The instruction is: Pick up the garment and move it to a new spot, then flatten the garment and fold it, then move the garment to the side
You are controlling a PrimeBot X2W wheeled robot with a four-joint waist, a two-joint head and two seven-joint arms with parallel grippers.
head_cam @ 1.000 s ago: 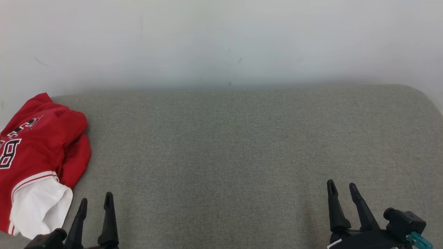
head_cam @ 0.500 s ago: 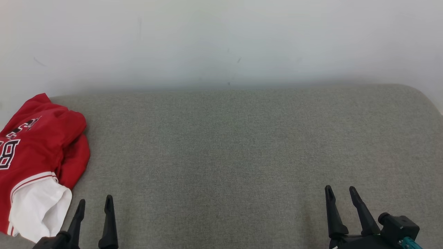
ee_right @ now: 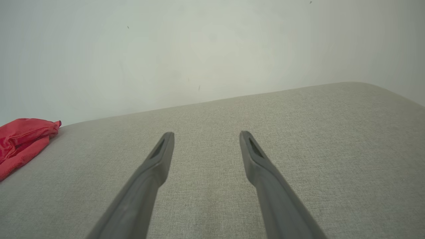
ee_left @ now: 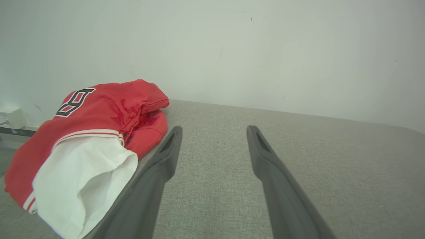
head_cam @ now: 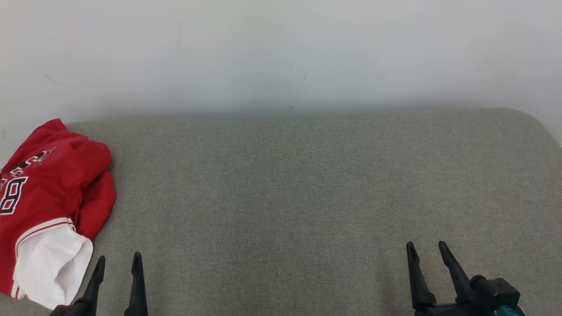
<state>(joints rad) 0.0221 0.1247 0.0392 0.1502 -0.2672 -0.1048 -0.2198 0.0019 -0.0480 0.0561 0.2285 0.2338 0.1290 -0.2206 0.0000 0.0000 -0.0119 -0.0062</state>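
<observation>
Hands retreat: our left hand (head_cam: 119, 256) and right hand (head_cam: 425, 243), spread and empty, have sunk toward the bottom edge. At far left the garment (head_cam: 48, 184) rests, set aside, we judge.

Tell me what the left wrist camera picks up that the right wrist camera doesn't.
Left wrist view: the garment with its black number and white lining, a white box by the wall, and the open left pincer next to the garment. Right wrist view: the open right pincer above the grey cushion, and the cushion's rounded far corner. Shared: red cloth of the garment, the grey cushion, the pale wall.
</observation>
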